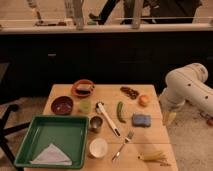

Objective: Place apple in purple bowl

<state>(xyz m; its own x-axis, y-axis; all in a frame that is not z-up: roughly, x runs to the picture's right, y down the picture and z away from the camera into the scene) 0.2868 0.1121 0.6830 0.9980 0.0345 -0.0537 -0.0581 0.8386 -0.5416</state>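
Observation:
The apple [144, 100], small and orange-red, lies on the wooden table [150, 137] near its far right corner. The purple bowl [62, 105], dark maroon and shallow, stands at the table's left side, far from the apple. My white arm [189, 87] comes in from the right. Its gripper [169, 117] hangs down just off the table's right edge, a little to the right of the apple and nearer than it, holding nothing that I can see.
An orange bowl [83, 88] and a dark red-brown cluster [129, 92] sit at the back. A green tray [50, 140] with a white napkin is front left. A metal cup [96, 123], white cup [98, 147], green pod [120, 111], blue sponge [141, 120] and fork [123, 145] lie mid-table.

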